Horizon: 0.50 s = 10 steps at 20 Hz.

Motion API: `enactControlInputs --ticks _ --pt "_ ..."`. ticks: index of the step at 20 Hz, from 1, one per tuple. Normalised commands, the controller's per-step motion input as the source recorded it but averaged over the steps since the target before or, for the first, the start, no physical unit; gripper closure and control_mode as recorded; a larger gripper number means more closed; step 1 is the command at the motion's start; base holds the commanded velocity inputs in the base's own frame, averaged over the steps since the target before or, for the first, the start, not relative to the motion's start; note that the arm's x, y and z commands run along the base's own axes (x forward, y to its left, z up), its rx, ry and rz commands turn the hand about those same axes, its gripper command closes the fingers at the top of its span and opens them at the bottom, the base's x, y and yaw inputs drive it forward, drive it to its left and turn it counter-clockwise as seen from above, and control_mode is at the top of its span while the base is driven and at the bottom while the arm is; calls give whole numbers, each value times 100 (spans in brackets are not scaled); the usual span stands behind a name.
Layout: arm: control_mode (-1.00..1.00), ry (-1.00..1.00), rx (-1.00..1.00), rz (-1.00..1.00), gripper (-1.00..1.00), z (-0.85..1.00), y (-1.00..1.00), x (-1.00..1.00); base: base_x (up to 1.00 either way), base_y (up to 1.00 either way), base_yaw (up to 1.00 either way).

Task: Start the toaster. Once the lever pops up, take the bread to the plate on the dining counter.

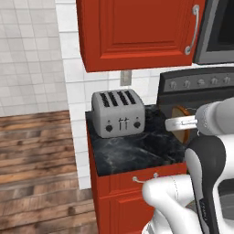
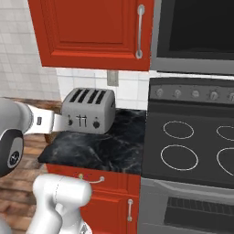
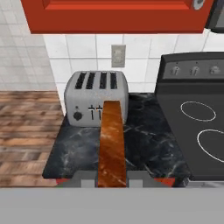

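At the centre of the left base view stands the toaster (image 1: 118, 113), a boxy silver-grey body with four dark slots on top, two round black knobs and two small dark levers on its front. It sits toward the back of a narrow black marble counter (image 1: 137, 153) over red cabinets. To the right of centre the gripper (image 1: 183, 123) reaches out from the white arm, and the bread (image 1: 183, 119) shows there as a tan slice with a brown crust edge, caught between the fingers and lifted above the counter, well apart from the toaster. A dark stove (image 1: 196, 84) with a row of knobs fills the right side, and a red wall cabinet (image 1: 137, 32) hangs above.

Left of centre in the right base view, the toaster (image 2: 89, 109) rests at the back of the same counter (image 2: 100, 148), its front facing the camera. The white forearm crosses in from the left edge and covers the toaster's lower left corner. The stove (image 2: 192, 141) occupies the right half, with white rings marking its burners.

Upper centre of the hand view holds the toaster (image 3: 96, 98), its four slots empty. The bread (image 3: 112, 144) runs up the middle of the frame edge-on, a long reddish-brown crust strip, clamped between the two fingers of the gripper (image 3: 112, 178) at the bottom. A grey wall outlet (image 3: 118, 56) sits above the toaster.
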Motion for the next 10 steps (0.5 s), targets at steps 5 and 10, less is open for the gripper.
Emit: enactControlInputs --ticks 5,10 --pt "100 0 0 0 100 0 0 0 -98 -33 -59" --pt "100 0 0 0 100 0 0 0 -69 0 -85"
